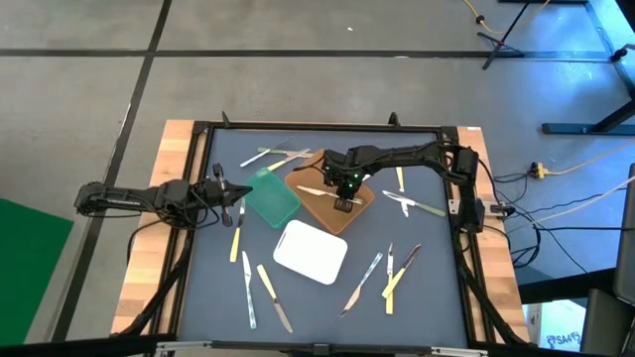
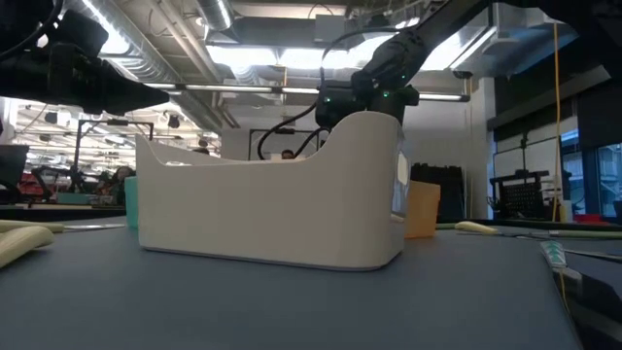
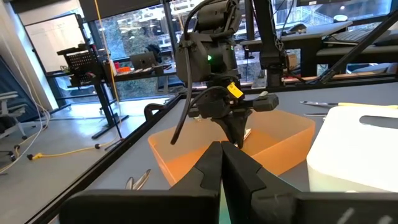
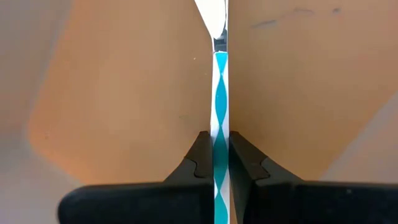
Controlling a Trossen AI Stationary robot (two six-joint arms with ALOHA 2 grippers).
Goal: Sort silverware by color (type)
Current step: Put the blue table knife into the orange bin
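My right gripper (image 1: pixel 344 198) hangs over the brown tray (image 1: pixel 362 203), shut on a piece of silverware with a blue-and-white handle (image 4: pixel 221 74). A pale knife (image 1: pixel 313 190) lies flat in that tray. More silverware lies loose on the grey mat: pale pieces at the far left (image 1: pixel 281 154), a yellow one (image 1: pixel 236 240), several near the front (image 1: pixel 263 288) and at the right (image 1: pixel 394 270). My left gripper (image 1: pixel 239 194) waits at the table's left, shut on nothing, its fingers level (image 3: pixel 221 152). My right gripper pinches the blue-and-white handle (image 4: pixel 221 121) between its two fingers. The fingers come from above, pointing steeply down. The piece lies across them, its metal tip (image 4: pixel 211 12) pointing left, nearly flat over the brown tray's floor. I cannot tell whether the tip touches the tray.
A green tray (image 1: pixel 270 195) sits just left of the brown one, and a white tray (image 1: pixel 311 251) lies nearer the front. A black frame (image 1: pixel 327 127) borders the mat. The white tray (image 2: pixel 272 209) fills the middle of the low view.
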